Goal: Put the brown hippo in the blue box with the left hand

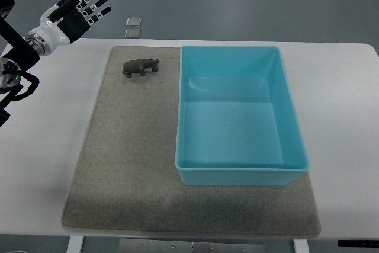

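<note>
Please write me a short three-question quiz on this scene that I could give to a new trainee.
1. True or false: the brown hippo already lies inside the blue box.
2. What does the hippo stand on? A) the bare white table B) the grey mat C) the floor
3. Fill in: the left hand is raised past the table's far-left corner, fingers ____ and holding nothing.

Key:
1. False; it stands on the grey mat, just left of the box's far corner, and the box is empty.
2. B
3. spread
</note>
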### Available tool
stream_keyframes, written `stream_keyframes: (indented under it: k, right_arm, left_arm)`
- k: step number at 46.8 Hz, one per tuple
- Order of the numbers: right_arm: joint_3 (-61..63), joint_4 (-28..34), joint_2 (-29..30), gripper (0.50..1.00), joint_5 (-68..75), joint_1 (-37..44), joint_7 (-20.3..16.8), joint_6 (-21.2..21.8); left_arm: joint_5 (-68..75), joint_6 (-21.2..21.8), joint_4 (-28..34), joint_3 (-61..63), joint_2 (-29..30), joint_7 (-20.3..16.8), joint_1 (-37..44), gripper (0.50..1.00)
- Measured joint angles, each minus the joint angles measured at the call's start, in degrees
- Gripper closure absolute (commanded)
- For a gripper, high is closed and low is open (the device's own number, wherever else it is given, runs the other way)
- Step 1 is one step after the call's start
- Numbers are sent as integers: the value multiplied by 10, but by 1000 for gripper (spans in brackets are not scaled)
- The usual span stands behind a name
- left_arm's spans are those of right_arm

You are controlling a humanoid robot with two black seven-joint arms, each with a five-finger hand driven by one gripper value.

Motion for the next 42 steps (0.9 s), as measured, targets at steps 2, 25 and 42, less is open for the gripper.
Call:
stream_keyframes:
  k: [2,25,42]
  right_arm:
    - [0,0,0,564,0,0,0,0]
    - [0,0,0,564,0,0,0,0]
    - [0,0,0,564,0,0,0,0]
  left_arm:
    - [0,0,0,2,0,0,0,501]
    - [0,10,10,4,4,0,-8,501]
    - [112,4,9,22,1,-11,-18,501]
